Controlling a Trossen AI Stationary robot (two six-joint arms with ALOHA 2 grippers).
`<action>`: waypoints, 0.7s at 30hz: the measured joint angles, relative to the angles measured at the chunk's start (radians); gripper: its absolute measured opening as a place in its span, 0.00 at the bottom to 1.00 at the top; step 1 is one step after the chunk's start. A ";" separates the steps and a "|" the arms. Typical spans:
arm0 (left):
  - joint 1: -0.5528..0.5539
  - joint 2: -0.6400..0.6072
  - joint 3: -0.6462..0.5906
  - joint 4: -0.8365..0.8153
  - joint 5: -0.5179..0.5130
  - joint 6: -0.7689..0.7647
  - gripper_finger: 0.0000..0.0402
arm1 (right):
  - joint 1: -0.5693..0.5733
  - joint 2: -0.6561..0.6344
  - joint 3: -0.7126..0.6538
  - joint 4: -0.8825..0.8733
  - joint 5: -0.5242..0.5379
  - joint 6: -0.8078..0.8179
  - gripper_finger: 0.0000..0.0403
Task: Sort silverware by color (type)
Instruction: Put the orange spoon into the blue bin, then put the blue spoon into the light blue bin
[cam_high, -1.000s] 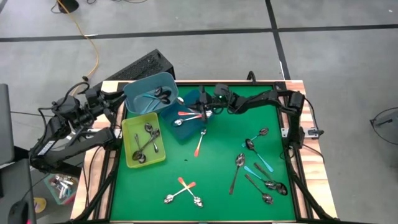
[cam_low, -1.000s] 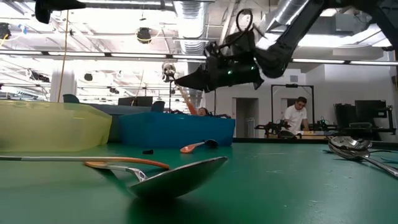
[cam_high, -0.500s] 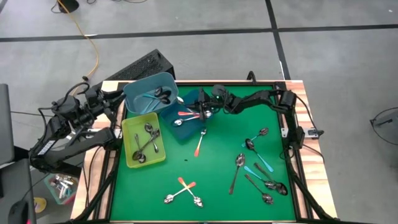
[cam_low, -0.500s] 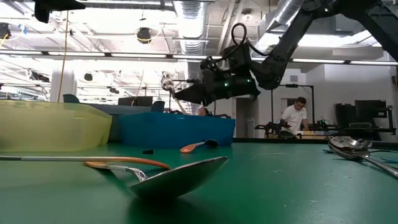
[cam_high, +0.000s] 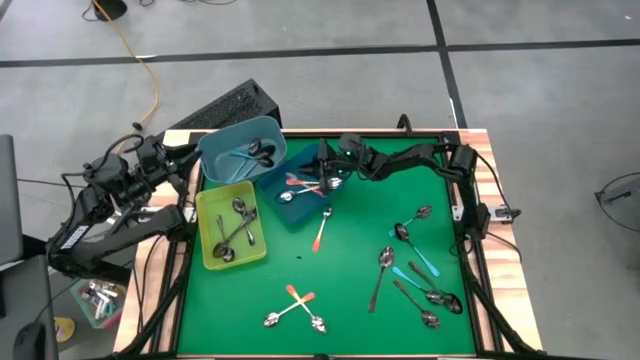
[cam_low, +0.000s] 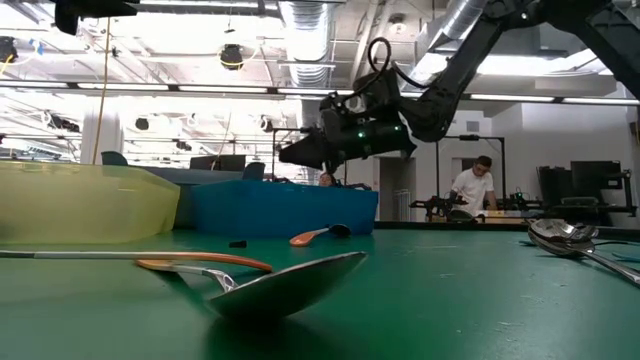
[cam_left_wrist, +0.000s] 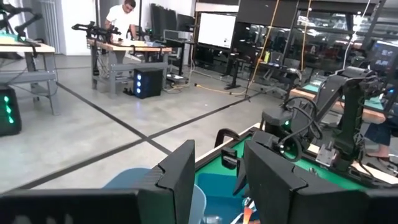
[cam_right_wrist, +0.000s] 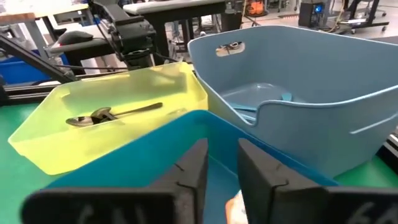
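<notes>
Green table (cam_high: 340, 275), seen from above, with three bins at its far left corner: a light blue-grey bin (cam_high: 243, 150), a yellow bin (cam_high: 230, 225) and a dark blue bin (cam_high: 298, 190). Blue-handled spoons were seen in the first bin, all-metal spoons in the second, orange-handled spoons (cam_high: 300, 184) in the third. Other silverware was scattered over the cloth: one orange spoon (cam_high: 321, 230) beside the dark blue bin, a crossed pair (cam_high: 297, 305) near the front edge, a mixed cluster (cam_high: 415, 270) at the right. The right gripper (cam_high: 325, 180) was held over the dark blue bin, its fingers (cam_right_wrist: 186, 171) parted by a narrow gap with nothing gripped between them. The left gripper (cam_left_wrist: 217, 180) was kept partly open and empty beyond the table's left edge.
</notes>
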 joint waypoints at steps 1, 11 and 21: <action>0.000 0.000 0.000 0.000 0.000 0.007 0.30 | 0.000 0.000 0.001 -0.001 0.000 0.000 0.25; 0.000 0.000 0.000 -0.006 0.000 0.142 0.30 | 0.026 0.000 0.064 0.009 -0.002 0.004 0.40; 0.000 0.000 0.000 -0.025 0.000 0.279 0.30 | 0.026 -0.001 0.117 0.008 0.003 -0.022 0.40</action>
